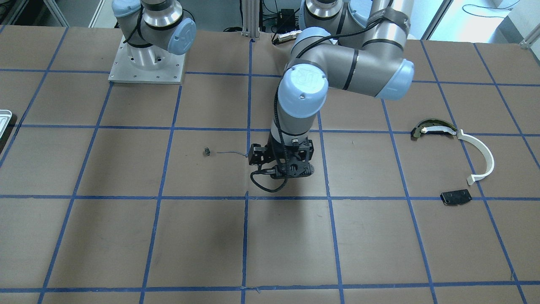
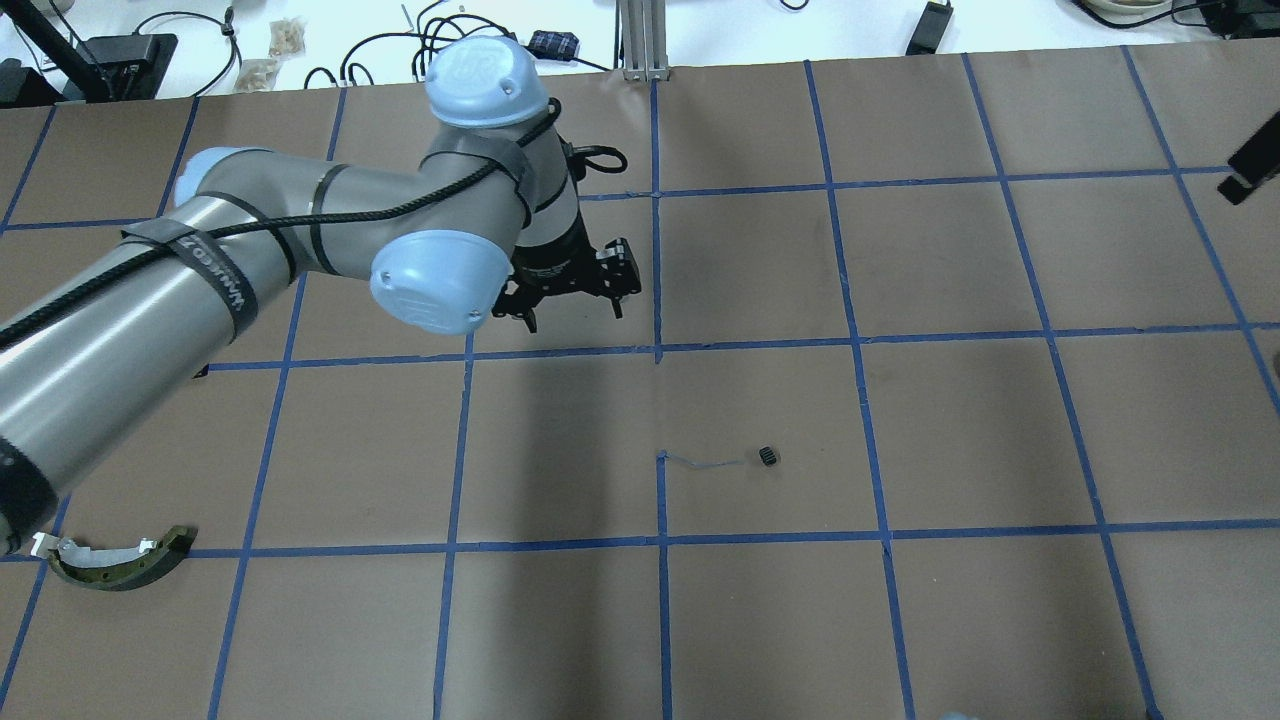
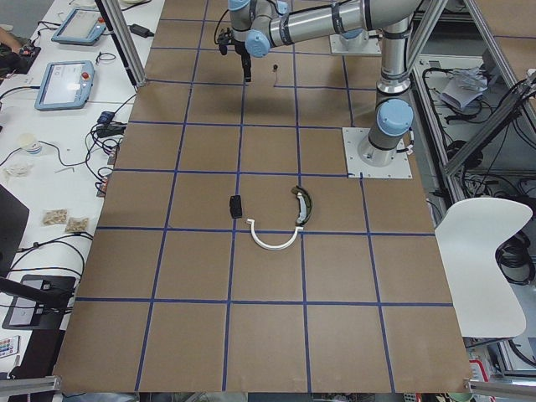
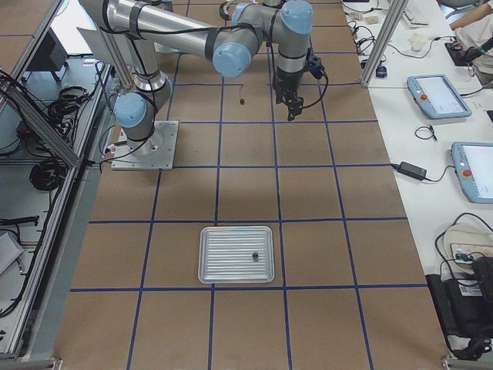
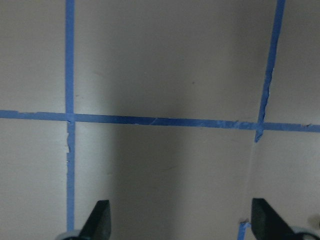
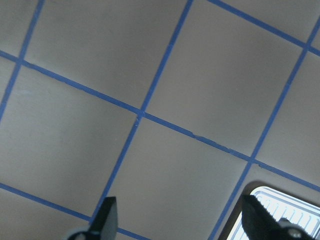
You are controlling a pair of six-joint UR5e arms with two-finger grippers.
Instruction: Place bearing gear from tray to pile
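Note:
A small dark bearing gear (image 1: 206, 151) lies on the brown table (image 1: 126, 236) with a thin thread trailing from it; it also shows in the overhead view (image 2: 767, 456). My left gripper (image 1: 282, 171) hangs open and empty over the table, one grid square from the gear and apart from it; its wrist view (image 5: 182, 225) shows only bare paper. My right gripper (image 6: 180, 225) is open and empty, high above the table beside the ribbed silver tray (image 6: 285, 210). The tray (image 4: 236, 254) holds one small dark part (image 4: 255, 255). The pile is a white arc (image 1: 481, 156), a dark curved piece (image 1: 434, 128) and a black plate (image 1: 455, 197).
Blue tape lines grid the brown paper. The right arm's base plate (image 1: 147, 63) stands at the table's robot side. Tablets and cables (image 4: 439, 96) lie on the bench past the table's far edge.

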